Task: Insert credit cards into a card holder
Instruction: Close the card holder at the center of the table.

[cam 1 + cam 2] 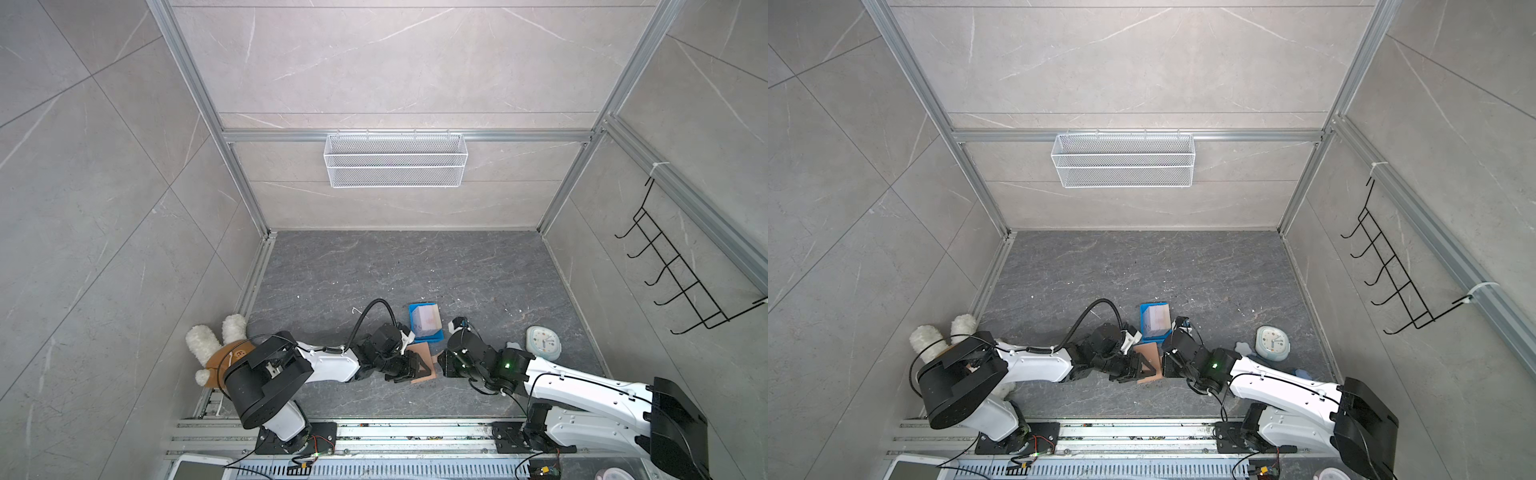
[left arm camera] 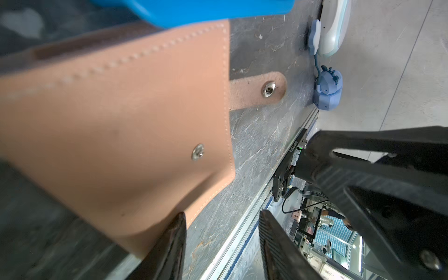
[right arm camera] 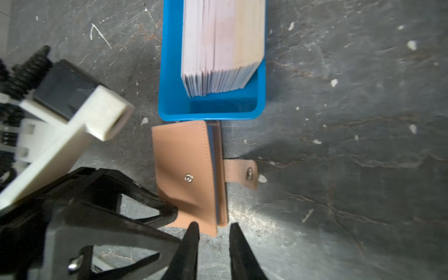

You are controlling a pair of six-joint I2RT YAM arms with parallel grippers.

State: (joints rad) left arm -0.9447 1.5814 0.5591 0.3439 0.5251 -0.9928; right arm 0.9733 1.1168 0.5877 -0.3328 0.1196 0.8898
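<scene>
left arm (image 1: pixel 328 365): stretched low toward the middle, forearm nearly level | left gripper (image 2: pixel 221 218): jaws parted, holding nothing | right arm (image 1: pixel 582 386): reaching in from the opposite side, wrist bent downward | right gripper (image 3: pixel 214 228): fingers a narrow gap apart, empty, tips pointing down, close to the left gripper

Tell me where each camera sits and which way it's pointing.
Both top views: high above the robot's base, facing down and forward across the table; left arm and right arm meet at the card holder.
Left wrist: on the left arm, facing along the open left hand at the card holder's cover.
Right wrist: on the right arm, facing down past the right hand at the card holder and the blue tray of credit cards; the left hand shows too.
Shared: both wrist views show the card holder's snap tab.
</scene>
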